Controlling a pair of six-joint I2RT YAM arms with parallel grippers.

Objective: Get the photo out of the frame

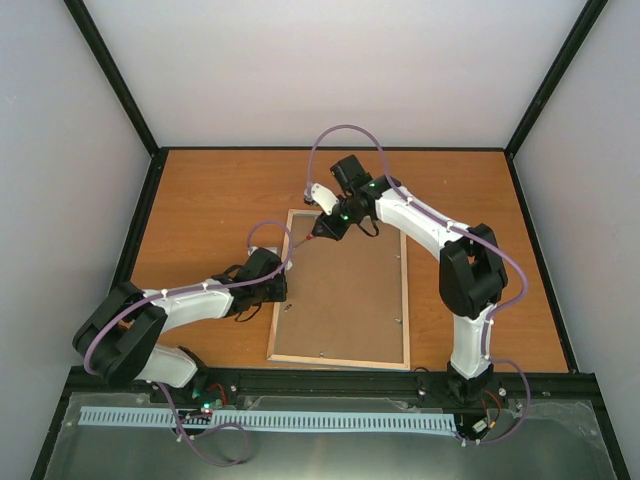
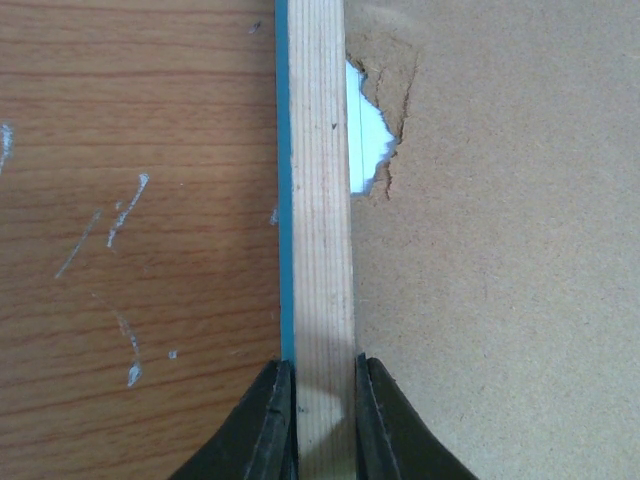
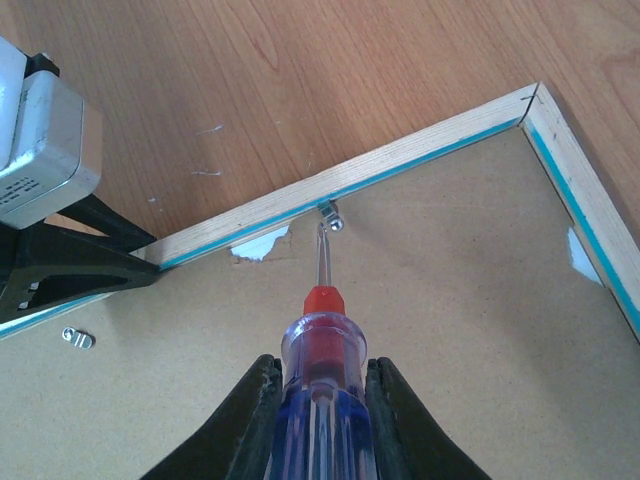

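Middle of the table [image 1: 200,200]: frame [image 1: 405,300] lies flat, face down, pale wood rim up with a thin blue edge beside it. Its long sides run bottom to top in the overhead view.
table surface: orange-brown wood grain, with pale scuffs left of the rim in the left wrist view.
backing board [image 1: 345,295]: plain brown, fills the frame inside the rim.
torn gap [image 2: 368,130]: ragged bite out of the board against the rim, upper centre of the left wrist view, showing white and pale blue.
white patch [image 3: 260,243]: the same torn gap in the right wrist view, just under the rim.
second white patch [image 3: 585,255]: at the right edge of the right wrist view.
photo: hidden under the board. Cannot tell whether the white in the gaps belongs to it.
left tool [image 2: 325,400]: on the frame's left long side, one finger outside the wood rim and one inside, pinching the rim.
right tool [image 3: 322,400]: over the frame's upper left part in the overhead view, fingers clamped on the screwdriver handle.
screwdriver [image 3: 322,335]: clear blue handle, red collar, thin shaft pointing up the picture, tip at a clip.
clip [image 3: 331,215]: small metal tab on the board, right against the rim.
second clip [image 3: 78,338]: lower left of the right wrist view, flat on the board, apart from the rim.
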